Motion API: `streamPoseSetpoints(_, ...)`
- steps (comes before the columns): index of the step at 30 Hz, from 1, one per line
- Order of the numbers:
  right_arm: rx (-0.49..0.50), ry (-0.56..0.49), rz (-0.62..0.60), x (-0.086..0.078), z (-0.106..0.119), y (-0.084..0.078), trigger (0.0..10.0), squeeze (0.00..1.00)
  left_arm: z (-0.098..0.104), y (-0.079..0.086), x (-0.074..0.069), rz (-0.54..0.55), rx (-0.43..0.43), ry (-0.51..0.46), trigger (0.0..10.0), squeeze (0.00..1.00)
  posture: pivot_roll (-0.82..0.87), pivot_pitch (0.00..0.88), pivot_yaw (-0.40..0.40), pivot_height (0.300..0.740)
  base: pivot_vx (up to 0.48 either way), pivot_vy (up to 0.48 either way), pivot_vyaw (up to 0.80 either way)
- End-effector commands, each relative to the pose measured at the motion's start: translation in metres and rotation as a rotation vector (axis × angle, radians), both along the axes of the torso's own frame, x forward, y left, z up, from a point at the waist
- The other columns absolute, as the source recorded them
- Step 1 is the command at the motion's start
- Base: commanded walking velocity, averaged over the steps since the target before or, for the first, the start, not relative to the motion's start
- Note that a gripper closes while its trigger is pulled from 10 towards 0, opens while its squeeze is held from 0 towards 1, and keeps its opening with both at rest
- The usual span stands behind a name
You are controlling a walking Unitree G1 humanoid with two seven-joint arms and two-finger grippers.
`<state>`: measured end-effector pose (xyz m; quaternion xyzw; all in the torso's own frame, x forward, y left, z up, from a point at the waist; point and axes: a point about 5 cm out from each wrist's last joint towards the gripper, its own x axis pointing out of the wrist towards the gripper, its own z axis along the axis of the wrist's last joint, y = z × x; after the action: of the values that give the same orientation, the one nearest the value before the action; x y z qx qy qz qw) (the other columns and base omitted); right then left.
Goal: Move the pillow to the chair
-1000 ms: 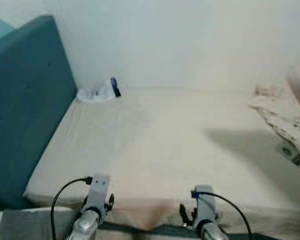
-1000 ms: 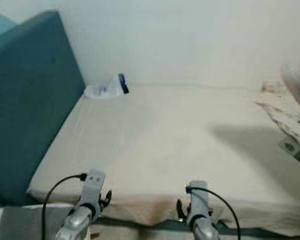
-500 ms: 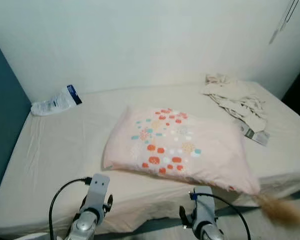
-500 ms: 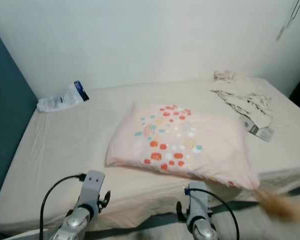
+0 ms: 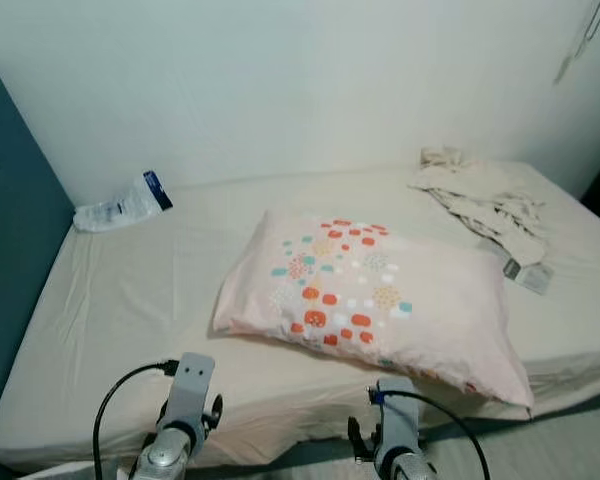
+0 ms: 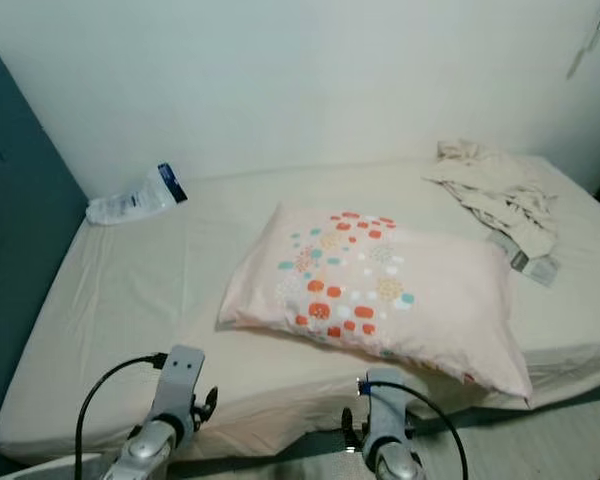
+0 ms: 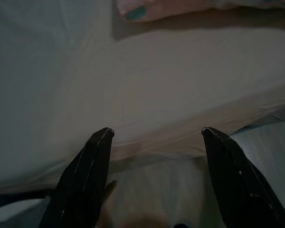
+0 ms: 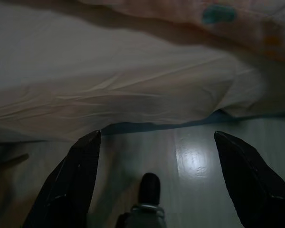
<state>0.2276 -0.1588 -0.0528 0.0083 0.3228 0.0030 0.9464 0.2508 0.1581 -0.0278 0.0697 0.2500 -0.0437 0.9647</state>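
Note:
A pale pink pillow [image 5: 370,295] with orange and teal dots lies flat on the bed [image 5: 130,300], toward its near right side. Both arms are held low in front of the bed's near edge. My left gripper [image 7: 156,135] is open, its fingers spread over the sheet's edge, with a corner of the pillow [image 7: 137,9] beyond them. My right gripper [image 8: 156,142] is open too, above the floor by the bed's edge, with the pillow's rim [image 8: 218,14] ahead. Neither holds anything.
A teal headboard [image 5: 5,230] stands on the left. A white packet with a blue end [image 5: 120,205] lies at the bed's far left by the wall. Crumpled beige cloth [image 5: 485,200] lies at the far right. A pale floor [image 8: 218,156] runs below the bed.
The view has swung right from the headboard side, and the pillow has since been put on the bed. In the last half second it shifted slightly. A blurred brownish thing at lower right is gone.

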Motion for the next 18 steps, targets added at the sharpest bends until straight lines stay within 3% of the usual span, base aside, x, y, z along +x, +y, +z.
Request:
streamPoseSetpoints(1, -0.006, 0.012, -0.008, -0.0040, -0.0027, -0.0017, 10.0, 0.00, -0.0027, 0.0013, -0.0032, 0.004, 0.006, 0.018, 10.0, 0.00, -0.01, 0.077, 0.036, 0.740, 0.000, 0.000, 0.00)
streamPoseSetpoints(18, -0.013, 0.025, -0.012, -0.0057, -0.0040, -0.0058, 10.0, 0.00, -0.0063, 0.0048, -0.0059, 0.026, 0.014, 0.052, 10.0, 0.00, 0.00, 0.087, 0.030, 0.740, 0.000, 0.000, 0.00)
